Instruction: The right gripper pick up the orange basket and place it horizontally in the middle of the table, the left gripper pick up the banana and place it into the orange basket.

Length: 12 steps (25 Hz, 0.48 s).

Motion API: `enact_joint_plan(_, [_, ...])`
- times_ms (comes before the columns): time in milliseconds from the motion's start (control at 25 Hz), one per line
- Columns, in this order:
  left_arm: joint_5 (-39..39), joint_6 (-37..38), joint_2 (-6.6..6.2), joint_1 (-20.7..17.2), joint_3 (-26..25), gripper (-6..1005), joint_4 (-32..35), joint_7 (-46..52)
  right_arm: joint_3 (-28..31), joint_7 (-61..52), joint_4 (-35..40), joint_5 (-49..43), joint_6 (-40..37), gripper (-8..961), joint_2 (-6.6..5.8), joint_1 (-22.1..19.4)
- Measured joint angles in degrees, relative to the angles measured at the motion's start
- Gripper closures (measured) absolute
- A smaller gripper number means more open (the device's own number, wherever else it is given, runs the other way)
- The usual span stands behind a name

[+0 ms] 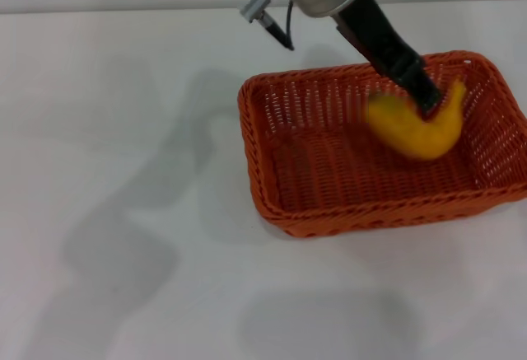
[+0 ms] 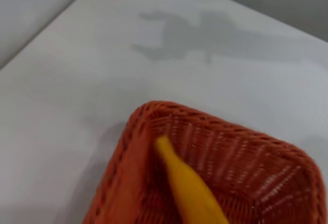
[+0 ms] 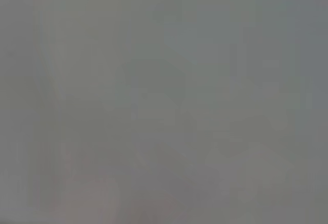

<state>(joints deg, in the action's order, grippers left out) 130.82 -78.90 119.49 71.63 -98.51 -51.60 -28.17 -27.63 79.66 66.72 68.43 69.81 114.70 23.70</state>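
The orange basket [image 1: 354, 216] lies lengthwise on the white table [image 1: 123, 129], right of centre in the head view. My left gripper [image 1: 426, 103], on the arm with the green ring, reaches down from the far side into the basket's right half. It is letting go of the yellow banana [image 1: 416, 129], which hangs curved just above the basket floor. In the left wrist view the banana [image 2: 189, 188] points into a corner of the basket [image 2: 154, 107]. The right gripper is out of view, and the right wrist view shows only a grey blur.
Bare white tabletop [image 2: 77, 80] spreads to the left of and in front of the basket. The basket's right end sits close to the head view's right edge. Arm shadows fall on the table left of the basket.
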Motion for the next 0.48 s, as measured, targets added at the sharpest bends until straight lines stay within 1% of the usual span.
enact_joint_plan(120, [-0.72, 2.09, -0.16, -4.24, -0.85, 297, -2.7, -2.79, 0.1, 0.32, -0.11, 1.7, -0.89, 78, -0.01, -1.65])
enact_joint_plan(240, [-1.0, 4.52, -0.32, -11.65, -1.33, 242, -9.91, -5.29, 0.1, 0.46, -1.05, 2.13, -2.5, 78, 0.05, -2.5])
enact_joint_plan(360, [-1.7, 7.07, -0.35, -21.75, -2.31, 188, -19.63, -8.61, 0.11, 1.85, -3.46, 3.24, -3.66, 78, 0.15, -2.66])
enact_joint_plan(440, [-4.15, 9.27, -0.33, -28.69, -3.58, 119, -24.92, -12.04, 0.12, 3.75, -5.29, 5.15, -4.22, 78, 0.16, -3.0])
enact_joint_plan(480, [-6.38, 10.72, -0.35, -32.43, -4.15, 119, -27.22, -14.21, 0.12, 5.09, -6.43, 6.77, -4.61, 78, 0.18, -3.3])
